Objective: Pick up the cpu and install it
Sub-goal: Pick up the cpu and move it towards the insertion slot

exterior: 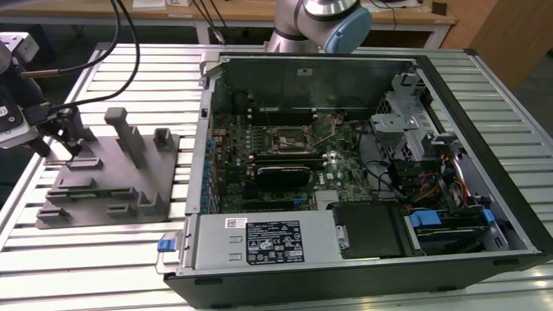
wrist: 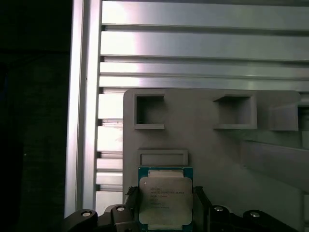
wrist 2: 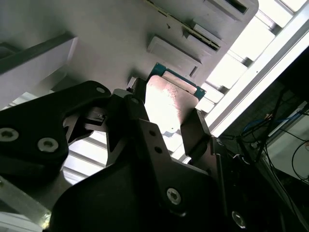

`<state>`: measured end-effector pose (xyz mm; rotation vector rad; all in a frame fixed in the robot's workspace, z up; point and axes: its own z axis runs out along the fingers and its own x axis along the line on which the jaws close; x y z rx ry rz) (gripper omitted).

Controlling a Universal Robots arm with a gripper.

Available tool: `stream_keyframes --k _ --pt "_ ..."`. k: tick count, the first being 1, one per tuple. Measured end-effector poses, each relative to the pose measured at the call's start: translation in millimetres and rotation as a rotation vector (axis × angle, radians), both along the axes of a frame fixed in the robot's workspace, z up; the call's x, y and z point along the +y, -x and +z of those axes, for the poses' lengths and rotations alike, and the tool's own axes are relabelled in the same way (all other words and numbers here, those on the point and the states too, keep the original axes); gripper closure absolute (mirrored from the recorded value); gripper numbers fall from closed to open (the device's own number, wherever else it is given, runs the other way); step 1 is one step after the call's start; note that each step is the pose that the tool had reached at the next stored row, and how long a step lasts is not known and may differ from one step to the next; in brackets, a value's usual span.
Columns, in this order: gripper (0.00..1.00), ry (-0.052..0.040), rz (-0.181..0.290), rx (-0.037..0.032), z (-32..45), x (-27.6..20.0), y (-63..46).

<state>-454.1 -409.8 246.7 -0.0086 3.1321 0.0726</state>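
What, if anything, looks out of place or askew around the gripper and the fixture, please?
Nothing stands out. The cpu sits square in the gripper, over the grey fixture, and shows no visible damage. The fixture lies flat on the slatted table.

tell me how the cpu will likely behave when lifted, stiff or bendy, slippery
Probably stiff: the cpu is a flat metal lid on a green board. That smooth, shiny lid looks slippery, so the gripper clamping its edges seems sensible. Likely light, being thin.
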Motion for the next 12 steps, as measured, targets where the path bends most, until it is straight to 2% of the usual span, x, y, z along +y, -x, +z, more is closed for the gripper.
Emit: stream_keyframes --k 12 --pt "0.47 0.0000 0.000 0.0000 4.8 0.0 0.0"
